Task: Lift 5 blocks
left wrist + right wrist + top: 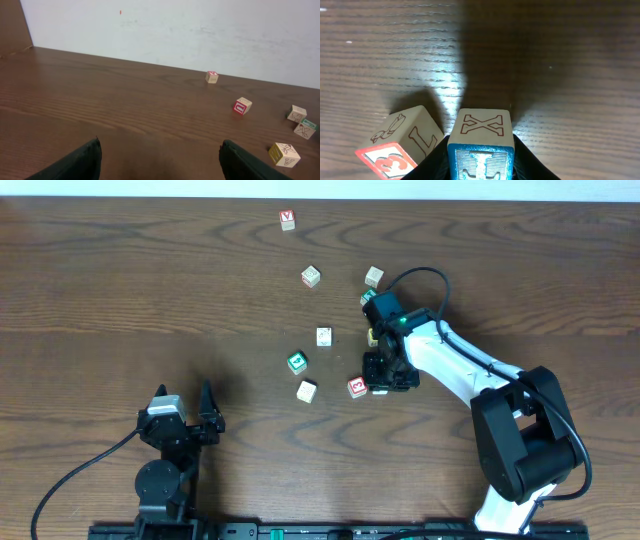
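Right gripper [480,167] pinches the blue block [480,150]. A finger presses each side, the blue-edged face is up and the block is centred between the jaws. It's a cube, so no long axis matters. The red "3" block [395,150] sits just outside the left-hand finger in the wrist view, tilted; can't tell if it touches. Left gripper [160,160] is spread wide, empty and well apart from the blocks. The right arm is nearer; judging by this, lift straight up and mind the neighbour.

The red block [357,387] lies just beside the right gripper [383,385] fingers, the green block [297,362] farther off.
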`<act>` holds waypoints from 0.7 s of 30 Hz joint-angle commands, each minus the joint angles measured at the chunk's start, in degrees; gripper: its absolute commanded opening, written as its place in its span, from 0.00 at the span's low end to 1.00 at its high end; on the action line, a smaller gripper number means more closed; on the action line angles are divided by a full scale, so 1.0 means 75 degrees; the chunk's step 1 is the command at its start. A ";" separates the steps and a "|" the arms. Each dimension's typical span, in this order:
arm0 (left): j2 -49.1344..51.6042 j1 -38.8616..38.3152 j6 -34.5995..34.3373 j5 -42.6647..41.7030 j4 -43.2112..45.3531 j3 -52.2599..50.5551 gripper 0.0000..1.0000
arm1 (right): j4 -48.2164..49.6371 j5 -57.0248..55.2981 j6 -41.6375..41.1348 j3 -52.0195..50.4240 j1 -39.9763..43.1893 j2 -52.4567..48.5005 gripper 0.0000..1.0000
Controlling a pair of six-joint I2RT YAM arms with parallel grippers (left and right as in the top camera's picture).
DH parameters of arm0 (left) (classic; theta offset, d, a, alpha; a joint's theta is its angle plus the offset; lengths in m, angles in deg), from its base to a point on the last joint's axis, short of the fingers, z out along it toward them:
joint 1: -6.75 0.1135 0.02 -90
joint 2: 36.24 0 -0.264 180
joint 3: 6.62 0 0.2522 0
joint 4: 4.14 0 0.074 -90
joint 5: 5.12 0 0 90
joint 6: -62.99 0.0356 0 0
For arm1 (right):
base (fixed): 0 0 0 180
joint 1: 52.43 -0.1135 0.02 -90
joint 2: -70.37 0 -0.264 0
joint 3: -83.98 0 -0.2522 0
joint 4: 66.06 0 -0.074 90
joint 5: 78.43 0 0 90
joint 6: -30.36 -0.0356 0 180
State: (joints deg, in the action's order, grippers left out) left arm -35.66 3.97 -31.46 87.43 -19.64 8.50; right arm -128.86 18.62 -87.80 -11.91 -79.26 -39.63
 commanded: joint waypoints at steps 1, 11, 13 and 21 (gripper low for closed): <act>-0.0047 -0.0017 0.0044 0.0181 -0.0286 -0.0149 0.76 | -0.0035 0.0233 -0.0478 0.0050 -0.0096 -0.0020 0.32; -0.0047 -0.0017 0.0044 0.0181 -0.0286 -0.0149 0.76 | -0.0035 0.0361 -0.0399 0.0047 -0.0169 -0.0020 0.34; -0.0047 -0.0017 0.0044 0.0181 -0.0286 -0.0149 0.76 | -0.0038 0.0364 -0.0402 0.0047 -0.0216 -0.0020 0.34; -0.0047 -0.0017 0.0044 0.0181 -0.0286 -0.0149 0.76 | -0.0029 0.0350 0.0015 0.0047 -0.0498 -0.0020 0.36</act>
State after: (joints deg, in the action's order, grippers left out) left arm -35.64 3.97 -31.46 87.43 -19.64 8.50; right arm -129.08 21.01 -89.83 -11.91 -81.51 -39.63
